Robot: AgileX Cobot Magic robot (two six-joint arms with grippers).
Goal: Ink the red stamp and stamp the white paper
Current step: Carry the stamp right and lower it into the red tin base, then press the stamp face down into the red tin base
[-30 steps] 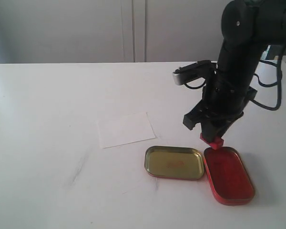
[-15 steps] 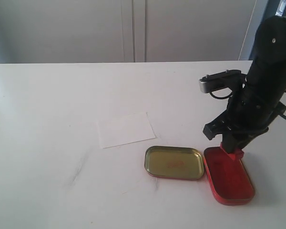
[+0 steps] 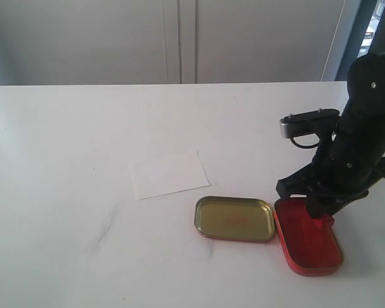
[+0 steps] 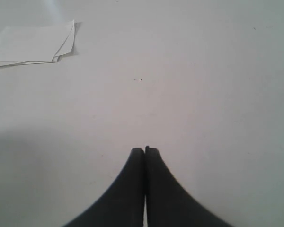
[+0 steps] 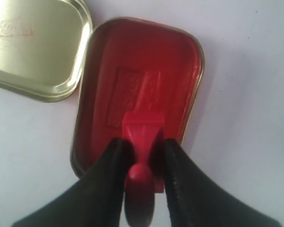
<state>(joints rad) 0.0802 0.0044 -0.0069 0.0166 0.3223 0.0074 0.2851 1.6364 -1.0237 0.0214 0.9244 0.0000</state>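
Note:
My right gripper (image 5: 143,147) is shut on the red stamp (image 5: 142,137), gripping its knob handle between both fingers. The stamp's square base points down into the red oblong tin half (image 5: 137,80), near that tin's end closest to the gripper. In the exterior view the right gripper (image 3: 321,215) and the stamp (image 3: 323,218) sit low over the red tin half (image 3: 308,237) at the table's front right. The white paper (image 3: 169,174) lies flat left of the tins, apart from both grippers. My left gripper (image 4: 145,150) is shut with nothing in it, over bare table.
The gold-coloured tin half (image 3: 234,219) lies open right beside the red one, also seen as a gold tin half (image 5: 35,47) in the right wrist view. A small stack of white sheets (image 4: 31,45) lies on the white table (image 3: 83,128) in the left wrist view.
The right arm has moved right and down with the stamp, from above the red tin's far left corner to low over the tin's inside. The paper and tins have not moved.

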